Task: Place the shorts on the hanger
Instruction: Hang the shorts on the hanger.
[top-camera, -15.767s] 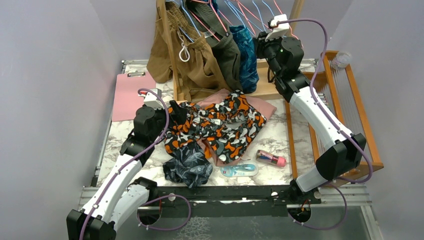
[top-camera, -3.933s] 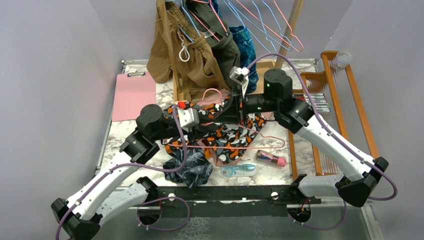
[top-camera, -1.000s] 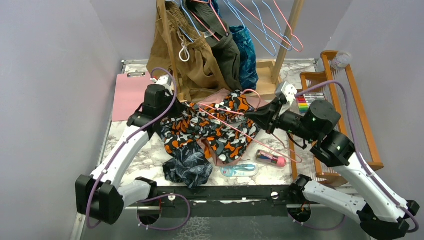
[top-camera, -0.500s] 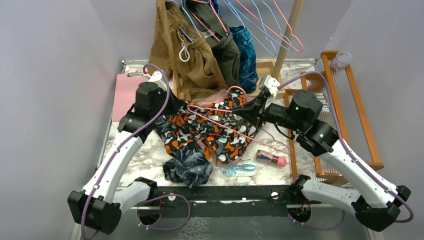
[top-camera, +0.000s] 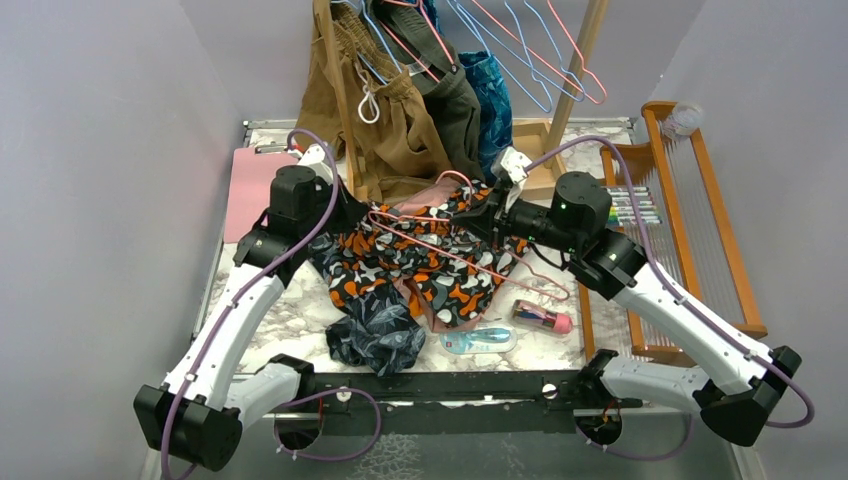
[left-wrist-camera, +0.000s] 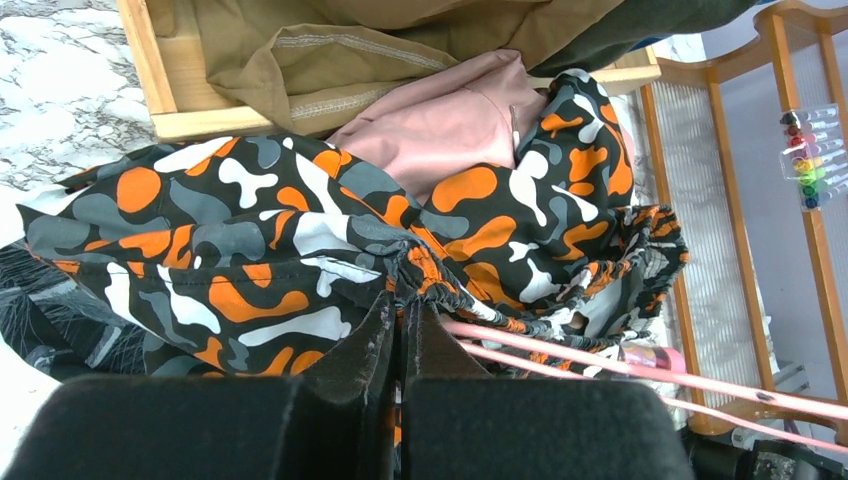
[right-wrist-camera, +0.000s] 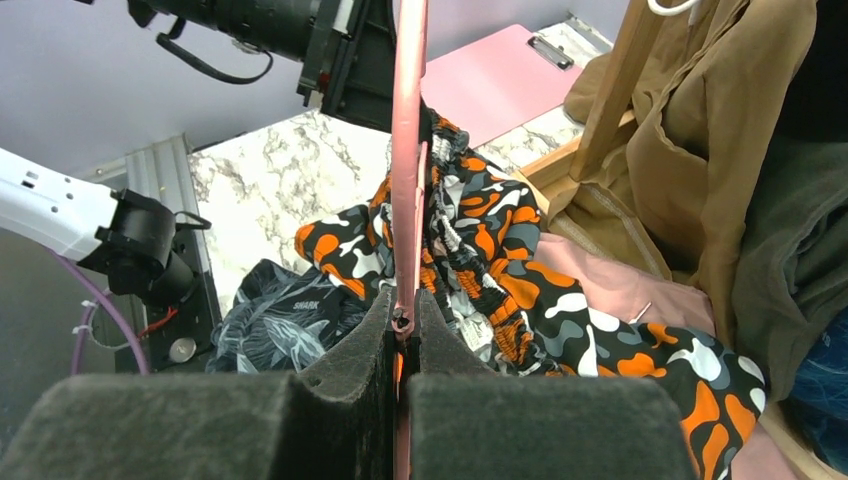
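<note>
The shorts (top-camera: 420, 258), dark with orange, white and grey blobs, lie bunched in the middle of the marble table. My left gripper (top-camera: 352, 212) is shut on their gathered waistband (left-wrist-camera: 430, 285) at the left side. The pink wire hanger (top-camera: 430, 241) lies slanted over the shorts. My right gripper (top-camera: 487, 228) is shut on it from the right, the wire pinched between the pads (right-wrist-camera: 403, 312). In the left wrist view two pink hanger wires (left-wrist-camera: 600, 360) run just right of the held waistband. In the right wrist view the hanger (right-wrist-camera: 408, 150) points toward the left gripper over the shorts (right-wrist-camera: 520, 260).
Dusty-pink shorts (top-camera: 430, 195) lie under the printed ones, navy leaf-print shorts (top-camera: 378, 335) in front. A wooden rack with brown and dark garments (top-camera: 390, 120) and wire hangers (top-camera: 520, 40) stands behind. A pink clipboard (top-camera: 255, 190) is left, a wooden frame (top-camera: 690, 220) right, a pink bottle (top-camera: 542, 318) near front.
My right arm has swung left and toward the front with the hanger, carrying it further over the shorts toward the left gripper. The left gripper has closed on the waistband and has risen slightly.
</note>
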